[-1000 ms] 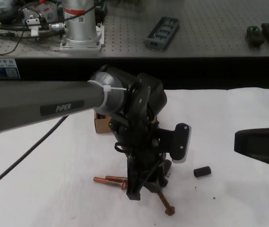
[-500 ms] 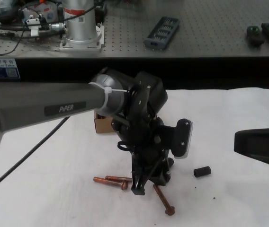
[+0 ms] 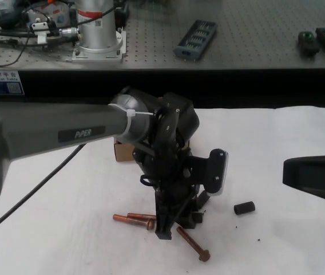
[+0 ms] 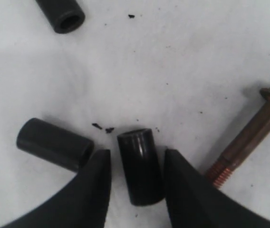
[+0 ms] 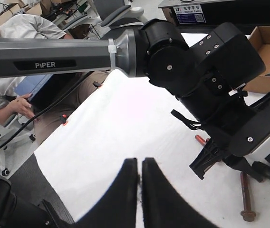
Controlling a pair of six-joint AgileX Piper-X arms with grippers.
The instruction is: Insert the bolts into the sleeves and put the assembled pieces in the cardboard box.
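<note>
My left gripper (image 4: pixel 137 156) is open and low over the white cloth, its fingers straddling a short black sleeve (image 4: pixel 139 166) that lies between them with a gap on each side. A second sleeve (image 4: pixel 54 144) lies just outside one finger, a third sleeve (image 4: pixel 61 14) farther off. A copper bolt (image 4: pixel 249 137) rests beside the other finger. In the high view the left gripper (image 3: pixel 177 224) points down between two bolts (image 3: pixel 134 218) and one bolt (image 3: pixel 192 243). The cardboard box (image 3: pixel 123 150) sits behind the arm. My right gripper (image 5: pixel 139 162) is shut and holds nothing.
A lone black sleeve (image 3: pixel 244 207) lies to the right of the left gripper. The right arm (image 3: pixel 317 175) hovers at the cloth's right edge. A dark metal bench (image 3: pixel 237 51) with equipment runs along the back. The box (image 5: pixel 268 52) holds a copper piece.
The left gripper swung slightly right, then came back left and settled lower over the sleeves. The bolt beside it now lies at a somewhat different angle. The right arm stayed put.
</note>
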